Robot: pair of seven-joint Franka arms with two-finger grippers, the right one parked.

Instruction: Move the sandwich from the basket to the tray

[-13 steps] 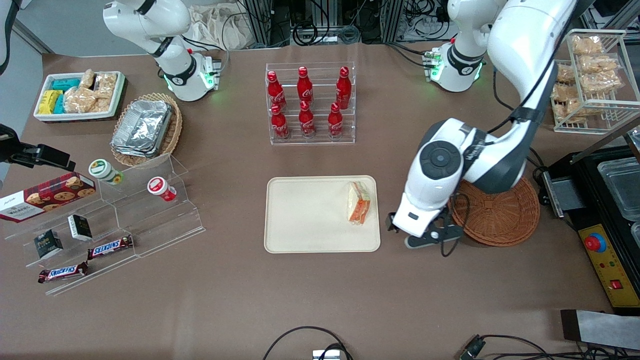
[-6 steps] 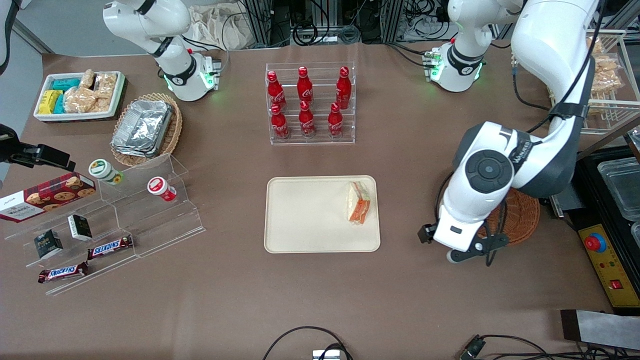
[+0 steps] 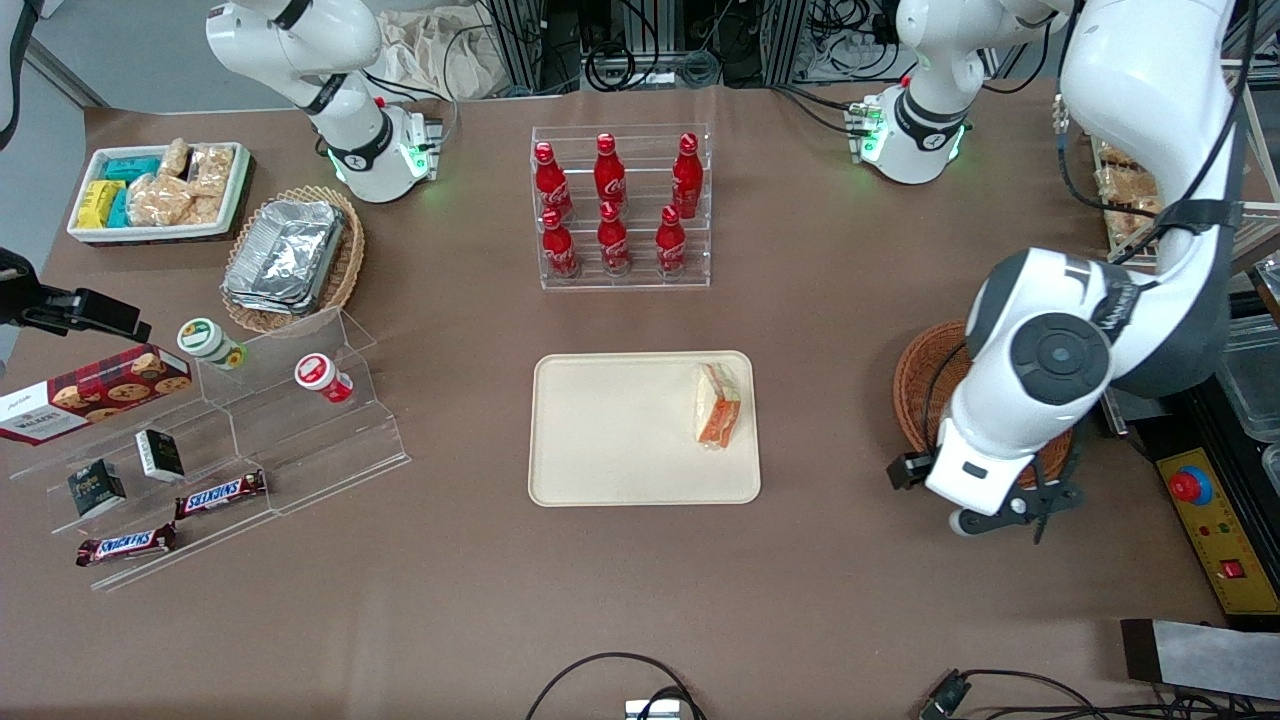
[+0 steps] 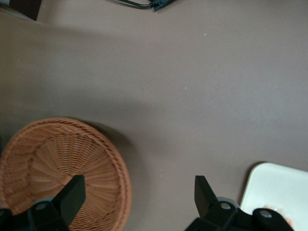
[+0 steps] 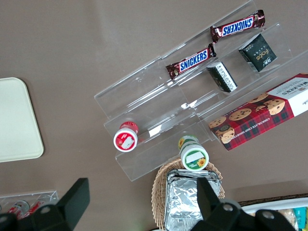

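The sandwich point(image 3: 718, 405) is seen lying on the cream tray point(image 3: 610, 430), close to the rim at the working arm's end, orange and green filling showing along 1 edge. The wicker basket point(image 4: 62, 166) holds nothing. The gripper point(image 4: 139, 199) hangs above the bare table between basket and tray, well apart from the sandwich, fingers spread wide with nothing between them. The wedge is judged light, soft and easily crushed, its clear wrap probably slippery; were it to be regripped, a gentle pinch across the 2 flat bread faces would be favoured, filling edge avoided.
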